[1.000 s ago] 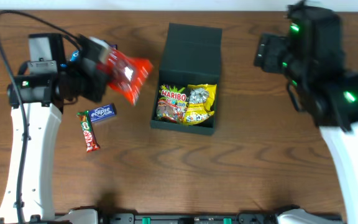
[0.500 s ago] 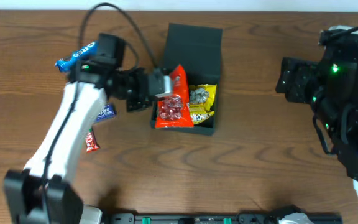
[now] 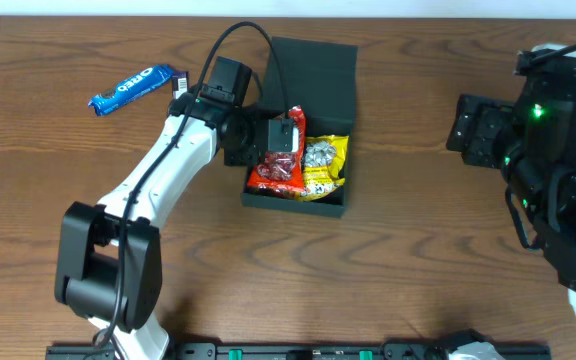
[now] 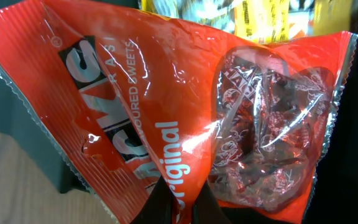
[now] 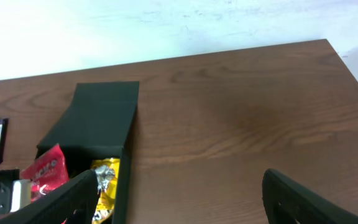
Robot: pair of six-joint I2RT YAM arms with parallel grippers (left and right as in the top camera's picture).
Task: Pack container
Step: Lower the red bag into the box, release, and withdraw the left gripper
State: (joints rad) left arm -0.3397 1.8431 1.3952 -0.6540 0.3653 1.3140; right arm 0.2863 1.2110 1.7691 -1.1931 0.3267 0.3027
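Sweets bag (image 3: 276, 172) sits in the container (image 3: 313, 70); Oreo packet (image 3: 133, 88) lies to its left.

The box (image 5: 98, 118) stands with its lid flap open; a red packet (image 5: 47, 171) and, right of it, a yellow packet (image 5: 107, 180) show in the box's opening. Right of the box, the right gripper (image 5: 180, 186) holds its jaws wide apart above the wooden table (image 5: 241, 124)

Lab — robot arms (image 3: 158, 170), wooden table (image 3: 368, 280)

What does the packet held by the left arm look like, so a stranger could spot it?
Find the dark box mid-table. Over its left half the left tool pinches a glossy red packet with a clear window. Its neighbours there are a yellow packet and a Haribo bag beneath it.
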